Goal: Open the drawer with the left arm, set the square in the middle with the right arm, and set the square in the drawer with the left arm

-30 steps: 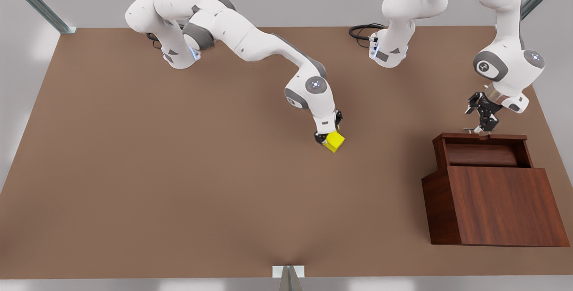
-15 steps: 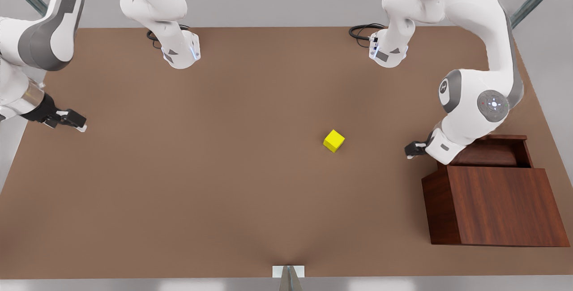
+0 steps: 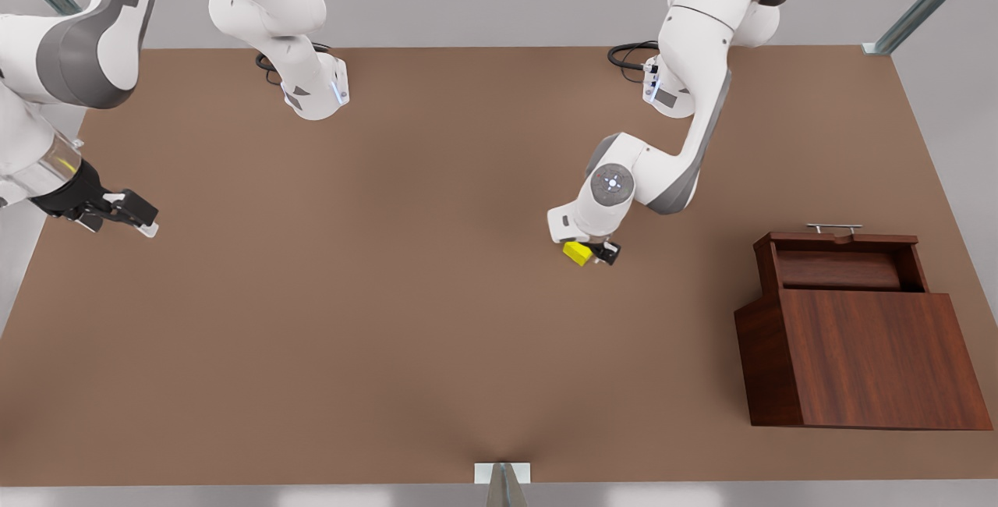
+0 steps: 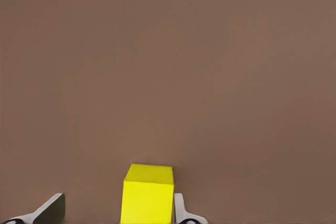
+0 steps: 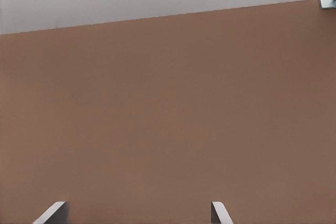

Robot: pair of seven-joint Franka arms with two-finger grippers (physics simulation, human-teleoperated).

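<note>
Bent low, left pincer (image 3: 592,251) brackets the square (image 3: 575,253), unclosed; right pincer (image 3: 129,214) waits wide.

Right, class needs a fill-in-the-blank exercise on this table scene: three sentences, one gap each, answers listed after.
1. The left gripper is at the cube, whose colour is ____.
2. The drawer of the cabinet stands ____.
3. The right gripper waits with its fingers ____, at the front view's left edge of the table.

Missing words: yellow; open; open
</note>
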